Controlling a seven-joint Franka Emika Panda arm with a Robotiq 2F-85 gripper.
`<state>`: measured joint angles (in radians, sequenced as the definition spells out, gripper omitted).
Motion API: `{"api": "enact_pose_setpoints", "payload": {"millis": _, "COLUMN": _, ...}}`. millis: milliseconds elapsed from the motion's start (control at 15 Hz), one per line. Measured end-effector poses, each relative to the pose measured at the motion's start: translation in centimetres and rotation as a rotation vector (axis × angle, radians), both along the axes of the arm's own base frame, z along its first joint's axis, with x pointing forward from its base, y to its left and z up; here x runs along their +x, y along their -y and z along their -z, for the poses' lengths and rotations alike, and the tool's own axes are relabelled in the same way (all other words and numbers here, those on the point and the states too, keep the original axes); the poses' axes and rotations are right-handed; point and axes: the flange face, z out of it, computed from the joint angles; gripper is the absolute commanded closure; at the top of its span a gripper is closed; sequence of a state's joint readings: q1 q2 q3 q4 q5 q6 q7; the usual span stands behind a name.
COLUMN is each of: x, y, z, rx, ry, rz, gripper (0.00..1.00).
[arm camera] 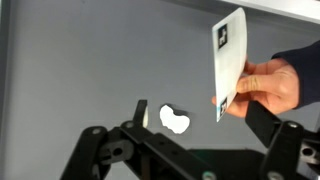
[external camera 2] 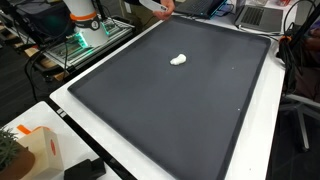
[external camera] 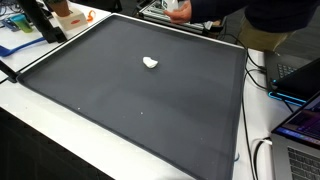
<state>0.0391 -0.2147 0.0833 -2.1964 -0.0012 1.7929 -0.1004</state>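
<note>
1. Gripper [arm camera: 192,142]: lowest in the wrist view, jaws spread wide, nothing between them.
2. White lump [arm camera: 175,119]: small and rounded, lying well below the spread jaws and apart from them. In both exterior views it lies alone toward the far middle of the mat [external camera: 150,63] [external camera 2: 179,59].
3. Dark mat [arm camera: 80,60]: flat, with a raised rim, covering most of the table.
4. Person's hand [arm camera: 268,85]: beyond the lump, at the right of the wrist view, above the mat.
5. White card [arm camera: 229,60]: pinched upright in that hand; dark print on its face, too small to read.
</note>
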Motion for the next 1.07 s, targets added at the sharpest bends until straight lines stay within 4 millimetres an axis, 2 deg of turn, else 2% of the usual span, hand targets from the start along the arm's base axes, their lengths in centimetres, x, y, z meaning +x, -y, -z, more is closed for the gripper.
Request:
{"api": "enact_pose_setpoints", "payload": {"millis": 267, "x": 1.8, "y": 1.1, "z": 0.2, "rx": 0.006, "ry": -0.026, "rz": 0.023, "gripper": 0.02}}
{"api": "enact_pose_setpoints", "payload": {"millis": 333, "x": 2.1, "y": 1.2, "z": 0.2, "rx": 0.007, "ry": -0.029, "rz": 0.026, "gripper": 0.1}}
{"api": "enact_pose_setpoints", "payload": {"millis": 400, "x": 2.4, "y": 1.2, "z": 0.2, "rx": 0.007, "ry": -0.032, "rz": 0.028, "gripper": 0.27}}
{"api": "enact_pose_setpoints", "payload": {"millis": 467, "x": 2.7, "y": 1.3, "z": 0.2, "rx": 0.008, "ry": -0.034, "rz": 0.029, "gripper": 0.3}}
{"api": "enact_pose_setpoints", "payload": {"millis": 733, "x": 3.3, "y": 1.2, "z": 0.2, "rx": 0.007, "ry": -0.048, "rz": 0.03, "gripper": 0.63}}
{"api": "enact_pose_setpoints", "payload": {"millis": 1067, "x": 3.6, "y": 1.2, "z": 0.0, "rx": 0.007, "ry": -0.052, "rz": 0.031, "gripper": 1.0}}
